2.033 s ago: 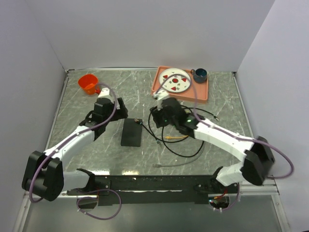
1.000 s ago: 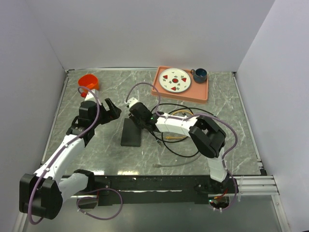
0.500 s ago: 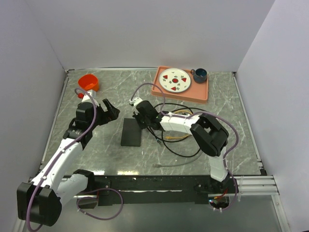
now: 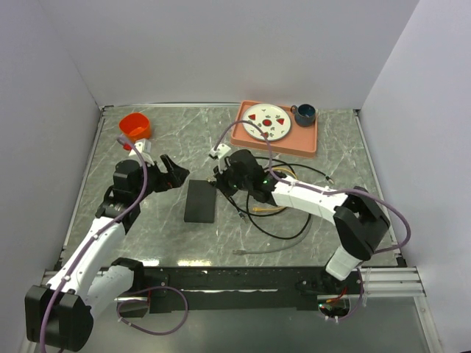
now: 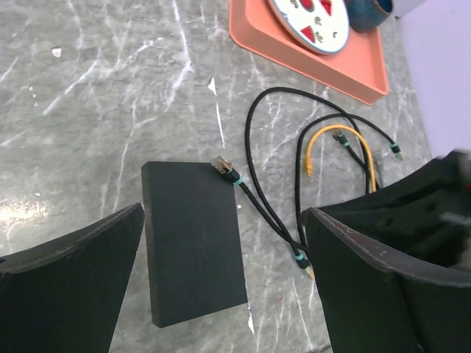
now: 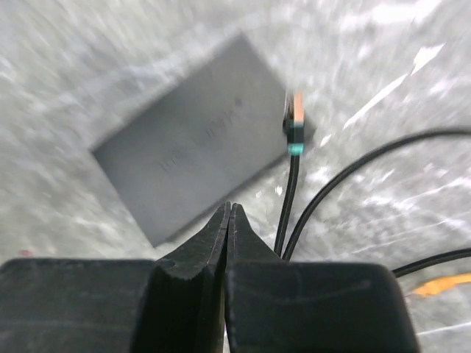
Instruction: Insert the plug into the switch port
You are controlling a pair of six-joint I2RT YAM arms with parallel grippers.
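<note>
The flat black box [image 4: 199, 202] lies on the table between both arms. Its switch port does not show in any view. The plug [image 5: 221, 162], clear-tipped with a teal band, rests at the box's far right corner, and its black cable [image 5: 254, 202] trails away to the right. In the right wrist view the plug [image 6: 296, 116] sits at the box [image 6: 191, 151] corner ahead of me. My right gripper [image 6: 229, 210] is shut on nothing, and the cable runs just to the right of its tips. My left gripper [image 5: 223, 215] hangs wide open above the box [image 5: 193, 239].
A salmon tray [image 4: 309, 140] with a plate and blue mug stands at the back. An orange cup [image 4: 135, 126] sits at the back left. Loops of black cable and a yellow cable [image 4: 268, 209] lie right of the box, and a grey cable [image 4: 257, 251] lies nearer the front.
My right gripper has shut from partly open and drifted right, off the box's corner. The right arm has swung its elbow out to the right. The left gripper stayed wide open and barely shifted.
</note>
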